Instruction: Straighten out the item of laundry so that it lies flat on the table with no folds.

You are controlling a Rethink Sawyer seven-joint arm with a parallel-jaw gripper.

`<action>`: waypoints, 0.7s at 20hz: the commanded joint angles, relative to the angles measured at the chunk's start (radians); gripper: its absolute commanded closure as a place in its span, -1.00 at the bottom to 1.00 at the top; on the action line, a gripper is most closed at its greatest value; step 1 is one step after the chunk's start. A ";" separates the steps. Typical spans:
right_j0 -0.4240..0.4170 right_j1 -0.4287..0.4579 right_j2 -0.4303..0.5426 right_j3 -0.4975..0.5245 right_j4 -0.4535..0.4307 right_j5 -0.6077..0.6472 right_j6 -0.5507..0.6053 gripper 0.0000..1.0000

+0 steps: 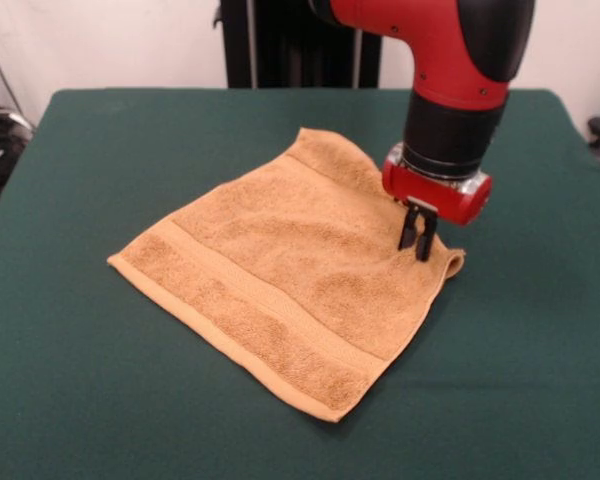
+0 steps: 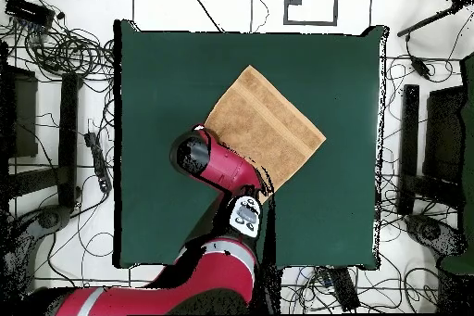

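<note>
The item of laundry (image 1: 280,270), a golden-tan terry towel with a woven band near its front edge, lies spread as a diamond on the green table (image 1: 90,390). Most of it is flat, but its right corner (image 1: 452,262) is curled up a little. My gripper (image 1: 417,240) points down onto the towel just inside that corner, and its tips meet the cloth. In the overhead view the towel (image 2: 268,127) sits at the table's (image 2: 157,81) middle. The red arm (image 2: 222,169) covers the towel's left corner and hides the gripper there.
Green cloth surrounds the towel on all sides. Cables and dark stands (image 2: 69,136) crowd the floor beyond the table's left and right edges. A dark post (image 1: 270,45) rises behind the far edge.
</note>
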 commanded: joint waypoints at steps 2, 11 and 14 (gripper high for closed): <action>0.024 0.036 0.115 0.042 0.069 0.017 0.276 1.00; -0.013 -0.207 0.023 0.146 -0.005 0.309 0.213 1.00; -0.036 -0.311 -0.007 0.174 -0.033 0.426 0.188 1.00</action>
